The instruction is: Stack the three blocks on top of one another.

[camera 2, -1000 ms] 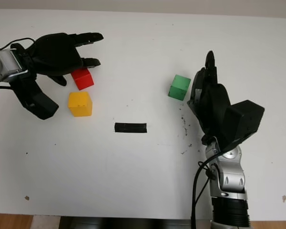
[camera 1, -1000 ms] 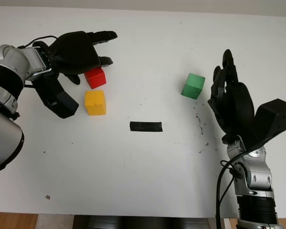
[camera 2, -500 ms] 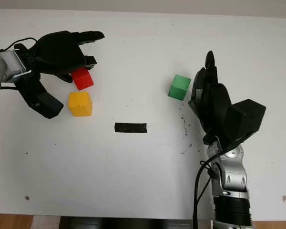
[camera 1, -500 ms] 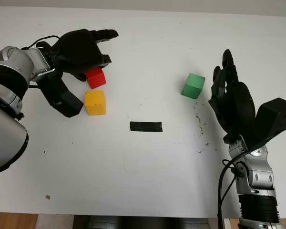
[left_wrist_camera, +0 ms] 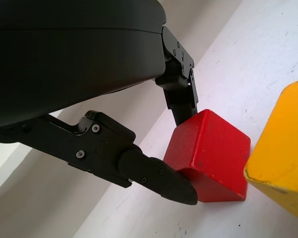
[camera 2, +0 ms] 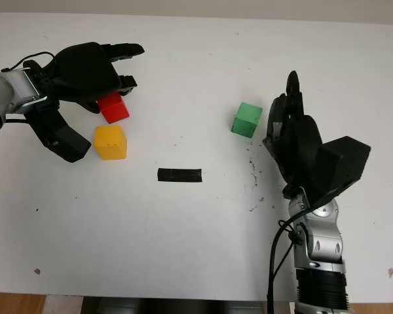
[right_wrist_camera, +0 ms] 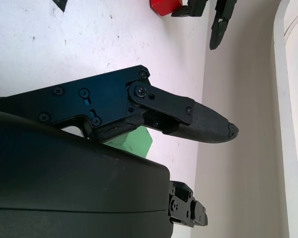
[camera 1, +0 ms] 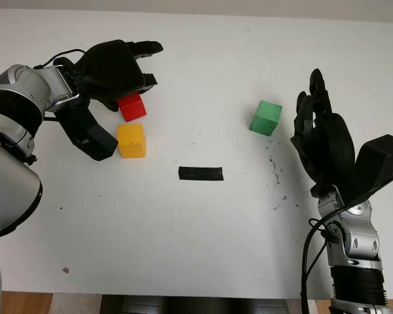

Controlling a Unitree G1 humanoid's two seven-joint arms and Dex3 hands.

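From the head view, the left hand (camera 1: pixel 114 69) is holding its height over the red block (camera 1: pixel 131 107), beside the yellow block (camera 1: pixel 131 140); the right hand (camera 1: pixel 324 140), open, is drifting off the green block (camera 1: pixel 266 118); at the left wrist, fingers (left_wrist_camera: pixel 159 176) are touching red, seemingly not yet clamped; nothing is stacked.

No readable text, label or number on anything
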